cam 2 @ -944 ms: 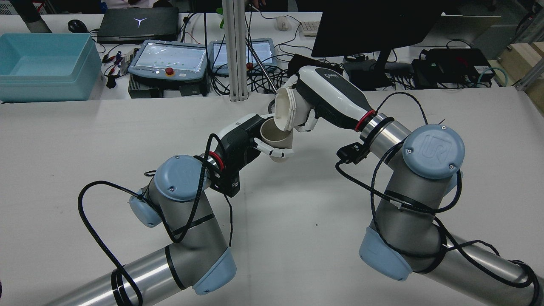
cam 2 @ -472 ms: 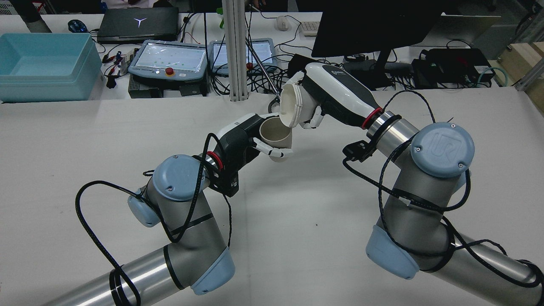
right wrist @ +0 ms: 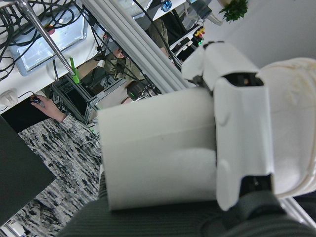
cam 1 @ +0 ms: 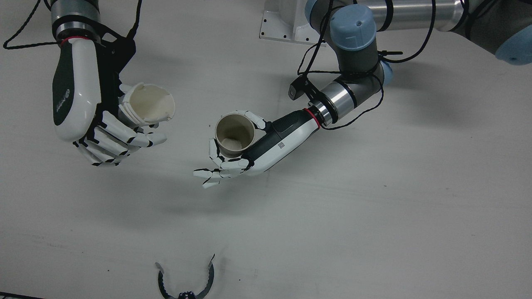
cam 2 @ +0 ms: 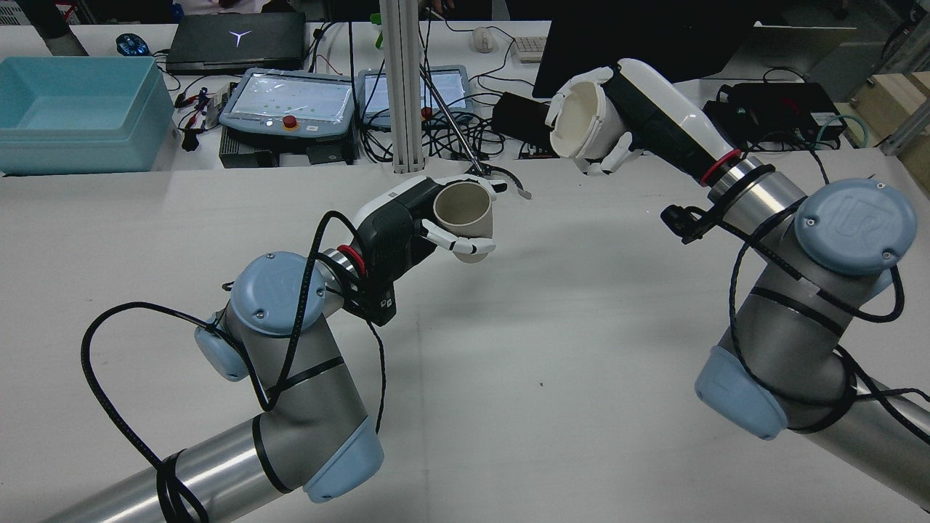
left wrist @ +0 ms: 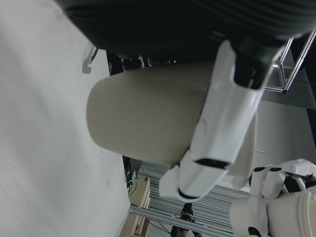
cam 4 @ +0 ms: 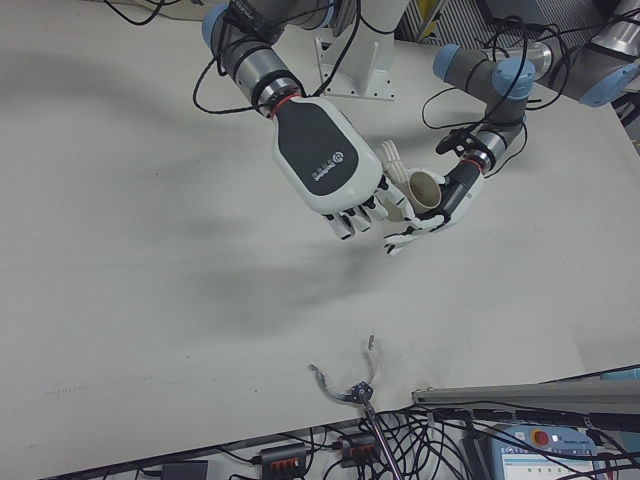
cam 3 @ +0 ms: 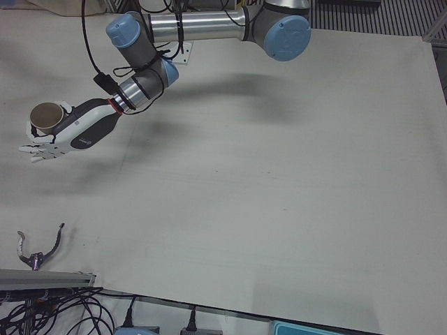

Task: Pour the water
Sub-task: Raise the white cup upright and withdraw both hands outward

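Note:
My left hand (cam 2: pixel 396 229) is shut on a beige cup (cam 2: pixel 465 211), held about upright above the table's middle, mouth up; nothing shows inside it. The front view shows this beige cup (cam 1: pixel 235 135) and left hand (cam 1: pixel 270 143) too, as does the left-front view: cup (cam 3: pixel 47 115), hand (cam 3: pixel 77 132). My right hand (cam 2: pixel 654 116) is shut on a white ribbed cup (cam 2: pixel 581 120), raised high on the right and tilted, mouth toward the left. From the front, the white cup (cam 1: pixel 149 104) in the right hand (cam 1: pixel 79 99) is well apart from the beige one.
A black curved clip (cam 1: pixel 185 282) lies near the operators' edge. Behind the table stand a blue bin (cam 2: pixel 80 109), teach pendants (cam 2: pixel 290 105), an aluminium post (cam 2: pixel 403 87), a monitor (cam 2: pixel 639 43) and cables. A person shows in the right hand view.
My right hand has lifted the white cup up and away to the right, off the beige cup's rim. The left hand with the beige cup has shifted slightly.

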